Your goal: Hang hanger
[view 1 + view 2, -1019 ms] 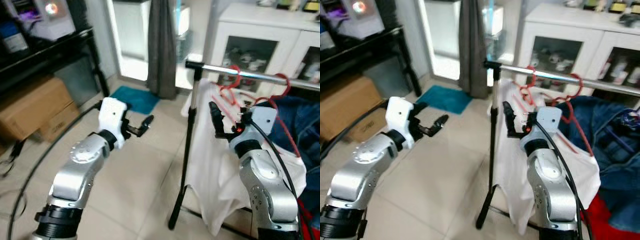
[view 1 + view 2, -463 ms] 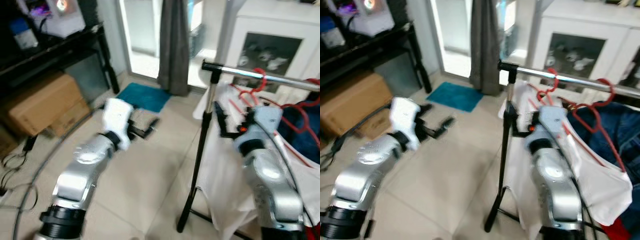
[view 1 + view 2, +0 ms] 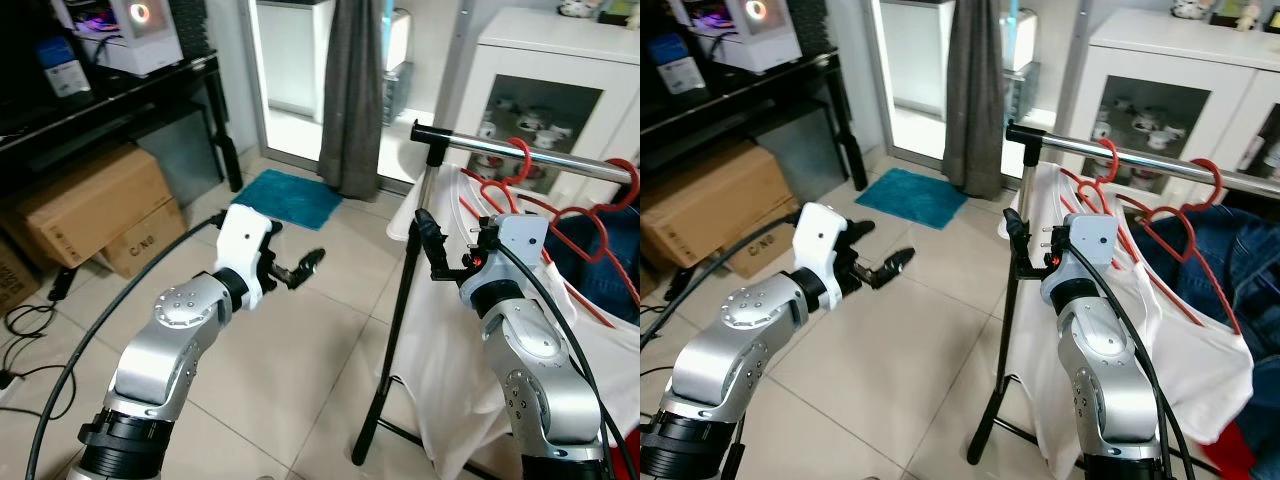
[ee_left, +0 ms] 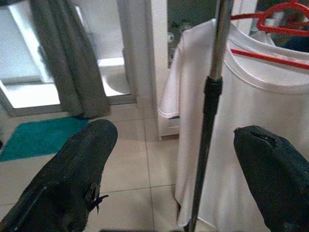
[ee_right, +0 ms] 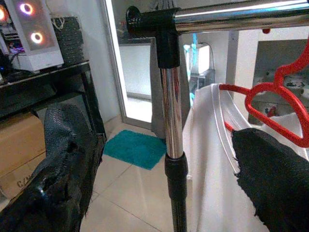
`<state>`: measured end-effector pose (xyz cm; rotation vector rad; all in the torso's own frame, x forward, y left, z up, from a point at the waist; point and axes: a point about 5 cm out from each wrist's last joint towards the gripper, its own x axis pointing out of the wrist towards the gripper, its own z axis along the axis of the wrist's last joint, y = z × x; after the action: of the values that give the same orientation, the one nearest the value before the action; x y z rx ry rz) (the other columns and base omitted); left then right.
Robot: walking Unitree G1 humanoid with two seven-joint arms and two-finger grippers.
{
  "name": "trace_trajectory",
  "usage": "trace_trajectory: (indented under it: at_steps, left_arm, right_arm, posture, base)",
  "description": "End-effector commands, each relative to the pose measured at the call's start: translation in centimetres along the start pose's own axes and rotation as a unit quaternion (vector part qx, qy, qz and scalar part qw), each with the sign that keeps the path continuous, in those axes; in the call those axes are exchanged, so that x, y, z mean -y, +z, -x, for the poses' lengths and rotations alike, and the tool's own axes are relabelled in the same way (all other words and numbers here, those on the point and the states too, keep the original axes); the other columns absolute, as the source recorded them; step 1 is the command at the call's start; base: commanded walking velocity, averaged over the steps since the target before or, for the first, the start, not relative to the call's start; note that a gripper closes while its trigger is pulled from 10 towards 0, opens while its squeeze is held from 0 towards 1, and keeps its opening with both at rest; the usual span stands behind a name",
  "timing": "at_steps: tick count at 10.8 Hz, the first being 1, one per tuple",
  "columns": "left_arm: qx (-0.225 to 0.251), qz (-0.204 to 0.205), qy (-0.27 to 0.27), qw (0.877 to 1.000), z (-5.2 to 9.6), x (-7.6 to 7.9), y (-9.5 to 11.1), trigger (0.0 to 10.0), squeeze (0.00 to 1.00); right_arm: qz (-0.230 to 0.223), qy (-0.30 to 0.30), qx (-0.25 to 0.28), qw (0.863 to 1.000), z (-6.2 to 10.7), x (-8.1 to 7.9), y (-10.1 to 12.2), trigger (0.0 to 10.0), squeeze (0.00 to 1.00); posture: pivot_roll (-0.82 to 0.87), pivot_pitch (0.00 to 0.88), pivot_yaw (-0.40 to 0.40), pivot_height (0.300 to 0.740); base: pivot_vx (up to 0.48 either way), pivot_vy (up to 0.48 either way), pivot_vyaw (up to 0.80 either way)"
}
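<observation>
A red hanger (image 3: 500, 180) with a white shirt (image 3: 470, 330) on it is hung on the shiny rail (image 3: 520, 155) of a clothes rack. Its hook is looped over the rail, but most of the hanger is hidden inside the shirt. A second red hanger (image 3: 610, 215) is hung further along, and it is cut off at the edge of the picture with some blue clothes (image 3: 1240, 260).

The right gripper (image 3: 432, 245) is held up just beside the rack's black pole (image 3: 395, 320), near the shirt. Its fingers (image 5: 67, 159) are spread wide apart and nothing is held in them.

The left gripper (image 3: 300, 268) is held out over the tiled floor (image 3: 290, 370), well apart from the rack. Its fingers (image 4: 72, 169) are spread apart too, with nothing between them. A teal mat (image 3: 285, 197) and a cardboard box (image 3: 95, 205) are seen further back.
</observation>
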<state>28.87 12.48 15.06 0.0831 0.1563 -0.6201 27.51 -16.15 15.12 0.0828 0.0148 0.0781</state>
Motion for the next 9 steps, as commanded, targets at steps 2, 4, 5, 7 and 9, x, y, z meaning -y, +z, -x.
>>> trace_trajectory:
  at_steps: [2,4,5,7,9]
  left_arm:
    - [0.000,0.000,-0.001,1.000,0.0,0.0,0.3,10.0,0.95]
    - [-0.003,0.001,0.005,1.000,0.0,-0.2,0.3,10.0,0.95]
    - [-0.010,-0.003,0.013,1.000,0.0,-0.4,0.2,10.0,0.95]
    - [-0.019,-0.037,0.000,0.999,0.2,-0.3,0.5,10.0,0.92]
    - [-0.019,-0.046,-0.028,0.998,0.3,0.0,0.5,10.0,0.77]
  right_arm:
    - [-0.006,0.003,-0.006,1.000,-0.3,-0.2,0.1,10.0,0.00]
    - [-0.005,0.007,-0.001,1.000,-0.6,-0.3,0.3,10.0,0.00]
    - [-0.004,0.008,0.001,1.000,-0.9,-0.2,0.7,10.0,0.00]
    - [-0.020,0.006,-0.014,1.000,-1.6,1.7,1.5,10.0,0.00]
    - [-0.006,0.028,-0.035,0.999,-2.7,2.7,2.2,10.0,0.00]
  posture:
    - [-0.14,0.000,0.053,0.719]
    - [-0.14,0.000,0.055,0.719]
    - [-0.14,0.000,0.056,0.719]
    - [-0.15,0.000,0.037,0.719]
    - [-0.15,0.000,0.042,0.719]
  base:
    - [0.000,0.000,0.00]
    - [0.000,0.000,0.00]
    - [0.000,0.000,0.00]
    - [0.000,0.000,0.00]
    - [0.000,0.000,0.00]
